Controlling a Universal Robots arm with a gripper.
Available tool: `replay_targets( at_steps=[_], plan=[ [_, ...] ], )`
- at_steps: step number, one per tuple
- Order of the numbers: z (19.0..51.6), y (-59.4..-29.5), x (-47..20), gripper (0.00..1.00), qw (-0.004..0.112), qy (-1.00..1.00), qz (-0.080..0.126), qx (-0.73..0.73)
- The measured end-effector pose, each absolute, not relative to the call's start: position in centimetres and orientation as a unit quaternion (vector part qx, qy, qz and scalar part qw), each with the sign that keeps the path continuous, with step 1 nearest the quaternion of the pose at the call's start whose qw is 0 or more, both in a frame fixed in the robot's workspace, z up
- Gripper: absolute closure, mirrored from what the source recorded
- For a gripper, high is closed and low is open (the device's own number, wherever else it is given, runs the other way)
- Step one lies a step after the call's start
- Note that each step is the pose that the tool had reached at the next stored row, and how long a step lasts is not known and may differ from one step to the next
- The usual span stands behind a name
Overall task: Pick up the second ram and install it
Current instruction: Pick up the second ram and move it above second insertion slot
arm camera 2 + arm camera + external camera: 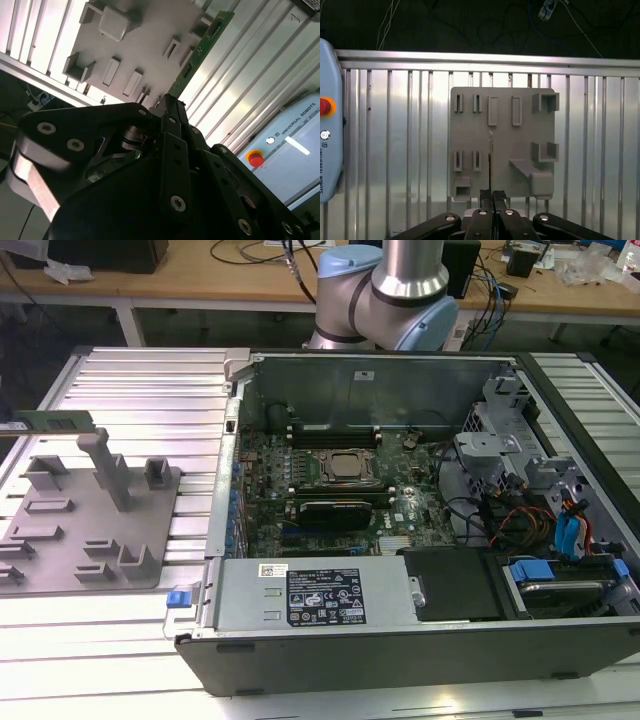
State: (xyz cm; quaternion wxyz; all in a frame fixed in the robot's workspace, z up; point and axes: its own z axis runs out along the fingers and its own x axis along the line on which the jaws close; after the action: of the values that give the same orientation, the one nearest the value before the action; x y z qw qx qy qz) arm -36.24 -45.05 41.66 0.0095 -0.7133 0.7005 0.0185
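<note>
While its fingers pinch narrow near the middle of the second ram [204, 46], the gripper [167, 100] hangs over the grey fixture [90, 530], at exterior view's left, well apart from open PC case [560, 420].

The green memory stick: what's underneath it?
The grey fixture, lying on the ribbed metal table. The gripper covers the held middle of the memory stick.

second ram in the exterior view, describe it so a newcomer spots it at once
Find the open computer case, then the grey fixture on the ribbed table to the exterior view's left. Beyond the fixture's far corner is the second ram: a thin green strip, the only green thing beside grey blocks and posts.
</note>
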Motion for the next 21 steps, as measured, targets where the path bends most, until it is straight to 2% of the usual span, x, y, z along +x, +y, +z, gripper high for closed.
replay_targets(
  at_steps=[21],
  plan=[
    [41.6, -45.0, -28.7, 0.91, 0.009, 0.701, 0.018, -0.713]
  ],
)
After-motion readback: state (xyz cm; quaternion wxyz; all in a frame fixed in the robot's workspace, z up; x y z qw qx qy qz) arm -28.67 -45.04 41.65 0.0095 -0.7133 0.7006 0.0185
